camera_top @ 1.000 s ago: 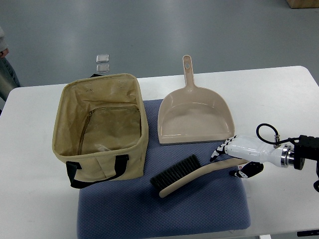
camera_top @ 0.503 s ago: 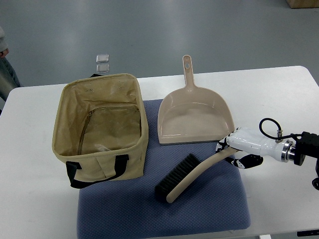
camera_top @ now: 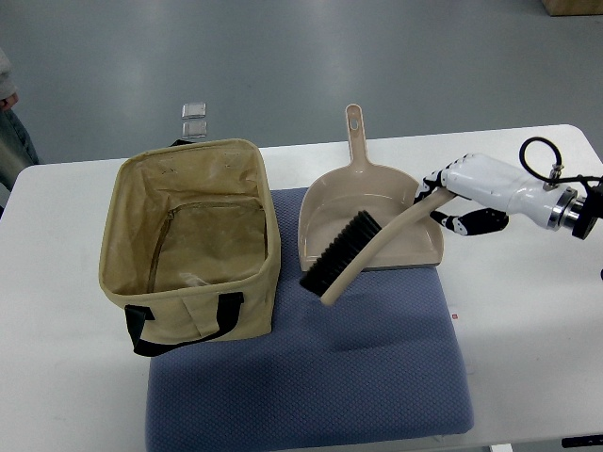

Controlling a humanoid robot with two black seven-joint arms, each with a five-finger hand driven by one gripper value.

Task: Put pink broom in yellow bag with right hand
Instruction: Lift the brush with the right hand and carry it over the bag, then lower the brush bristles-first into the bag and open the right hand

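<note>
My right hand (camera_top: 450,200) is shut on the handle end of the pink broom (camera_top: 363,250), a beige-pink brush with black bristles. The broom hangs in the air, tilted down to the left, its bristle head over the lower left part of the pink dustpan (camera_top: 407,190). The yellow bag (camera_top: 132,240) stands open on the left side of the table, to the left of the broom head, with black handles at its front. The left arm does not show.
A blue-grey mat (camera_top: 311,377) covers the middle front of the white table (camera_top: 528,311). A person's sleeve (camera_top: 9,132) shows at the far left edge. Two small clear squares (camera_top: 194,118) lie on the floor behind the bag.
My right hand closed on the broom's handle and lifted it off the mat, carrying it up and away from me; the broom head now hangs over the dustpan.
</note>
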